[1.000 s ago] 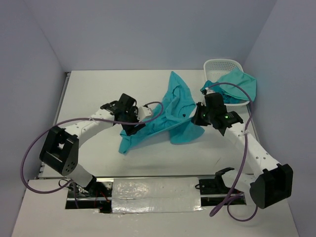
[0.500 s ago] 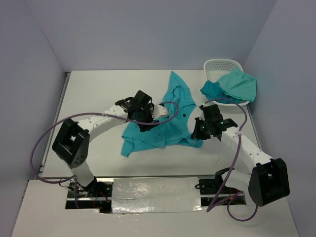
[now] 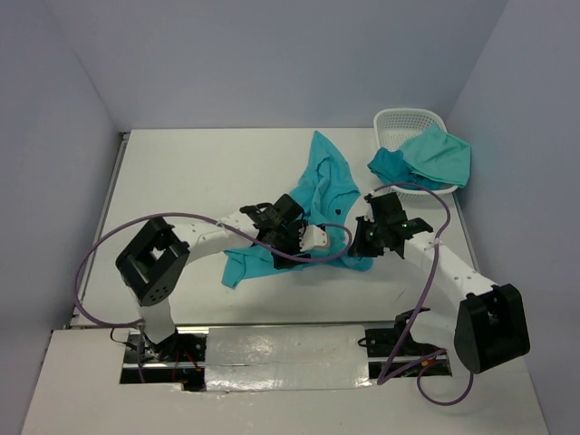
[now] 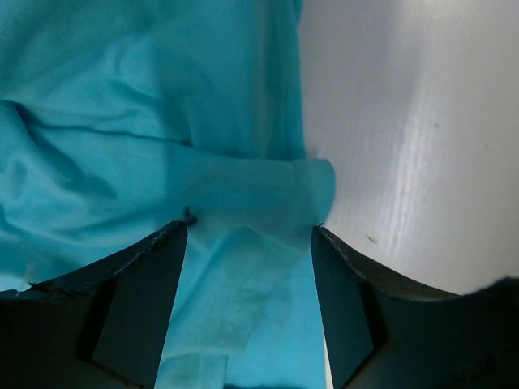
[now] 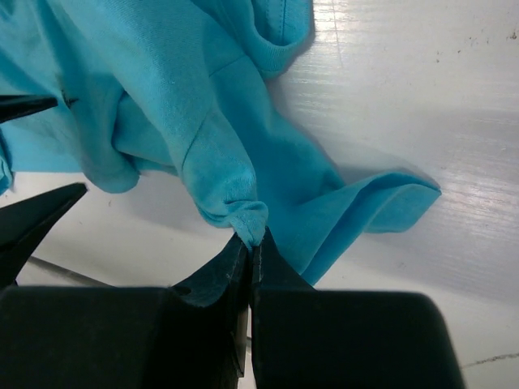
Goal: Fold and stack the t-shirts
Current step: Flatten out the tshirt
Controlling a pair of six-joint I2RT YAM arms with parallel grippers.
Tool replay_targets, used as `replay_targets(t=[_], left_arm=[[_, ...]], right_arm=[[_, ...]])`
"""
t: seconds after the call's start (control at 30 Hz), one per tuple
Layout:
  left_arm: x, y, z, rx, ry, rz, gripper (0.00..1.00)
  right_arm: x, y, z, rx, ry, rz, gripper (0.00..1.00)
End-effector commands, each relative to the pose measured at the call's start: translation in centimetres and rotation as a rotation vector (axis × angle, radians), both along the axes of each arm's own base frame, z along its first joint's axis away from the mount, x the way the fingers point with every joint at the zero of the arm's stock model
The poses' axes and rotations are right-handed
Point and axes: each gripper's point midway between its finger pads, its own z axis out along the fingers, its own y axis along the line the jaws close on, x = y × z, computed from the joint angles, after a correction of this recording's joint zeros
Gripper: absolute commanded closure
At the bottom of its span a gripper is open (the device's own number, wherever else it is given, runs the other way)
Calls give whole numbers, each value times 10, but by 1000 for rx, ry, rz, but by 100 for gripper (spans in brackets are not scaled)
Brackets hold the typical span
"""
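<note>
White counter [image 3: 181,181], walled on three sides; open surface lies to the left. One crumpled turquoise t-shirt [image 3: 322,186] lies mid-counter. A white basket [image 3: 408,120] in the far right corner carries two more t-shirts [image 3: 439,154]. The right tool [image 5: 251,243], pressed together, pinches a fold of the mid-counter shirt; the left tool [image 4: 250,231], spread, stands over its hemmed edge.

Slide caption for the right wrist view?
Right tool shut on a pinched fold of the turquoise t-shirt, crumpled on the table.
</note>
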Motion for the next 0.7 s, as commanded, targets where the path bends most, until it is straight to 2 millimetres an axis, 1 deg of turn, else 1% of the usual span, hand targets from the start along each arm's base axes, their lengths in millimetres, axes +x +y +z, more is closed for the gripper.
replay_targets(t=[0.0,0.07,0.1,0.13,0.17,0.2,0.23,0.3,0.33,0.4,0.47,0.5,0.53,0.63,0.67], left_arm=[[13,-20,-1,-70,-25,50,25],[16,-26,-5,-90,-20,60,32],[17,-28,-5,-96,-19,62,37],[18,-27,-9,-90,-17,69,44],[19,-28,-9,-89,-21,71,59],[19,-27,-11,-82,-19,68,66],[15,-27,-13,-82,-6,52,79],[11,-24,-17,-75,8,47,95],[9,-21,-19,-67,20,44,100],[8,-16,-19,-58,33,60,100],[21,-8,-9,-76,45,116,100],[27,-4,1,-97,58,154,100],[46,5,14,-127,55,211,100],[70,19,51,-209,82,283,100],[85,36,60,-241,94,328,100]], right_arm=[[6,3,1,18,-15,-5,100],[4,2,-1,14,-5,-8,100],[3,1,-3,8,5,-13,100],[1,-1,-7,1,14,-17,100],[0,-1,-8,-1,19,-19,100],[-1,-3,-9,-3,22,-25,100],[-3,-4,-11,-3,29,-32,100],[-2,-6,-9,-1,19,-39,100],[0,-8,-9,-3,17,-43,100],[2,-11,-6,-5,12,-51,100],[3,-15,-5,-13,7,-55,100],[4,-17,-4,-16,6,-61,100],[4,-18,-5,-18,7,-62,100],[2,-21,-9,-22,17,-68,100],[2,-20,-10,-15,19,-67,100]])
